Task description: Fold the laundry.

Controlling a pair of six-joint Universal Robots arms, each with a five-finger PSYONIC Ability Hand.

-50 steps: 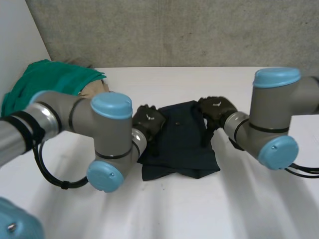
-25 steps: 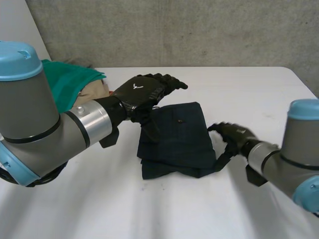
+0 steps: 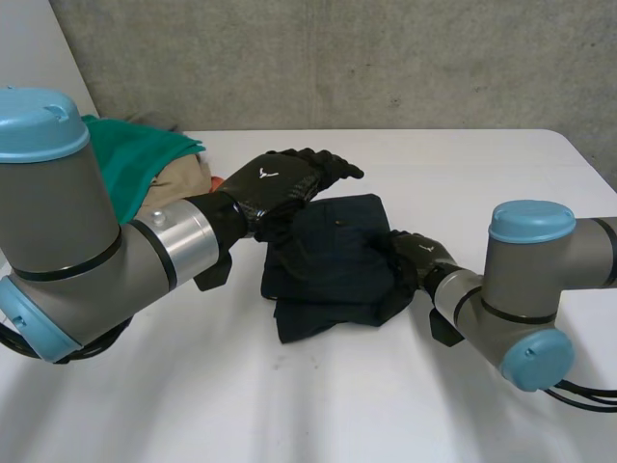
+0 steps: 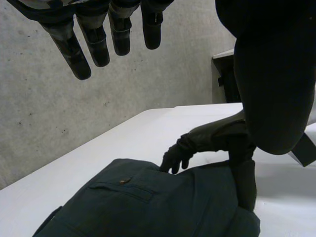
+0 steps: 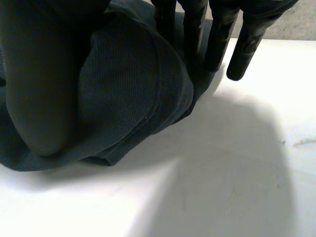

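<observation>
The folded navy garment (image 3: 328,265) is laid on the white worktop (image 3: 318,405). One edge of it is pinched by the right hand (image 3: 413,258), with bunched cloth held between the thumb and straight fingers. The left hand (image 3: 278,183) is held raised over the garment's opposite edge, fingers straight and spread, with nothing grasped. 1 green cloth (image 3: 125,154) is piled beside the left arm, well apart from the garment.
</observation>
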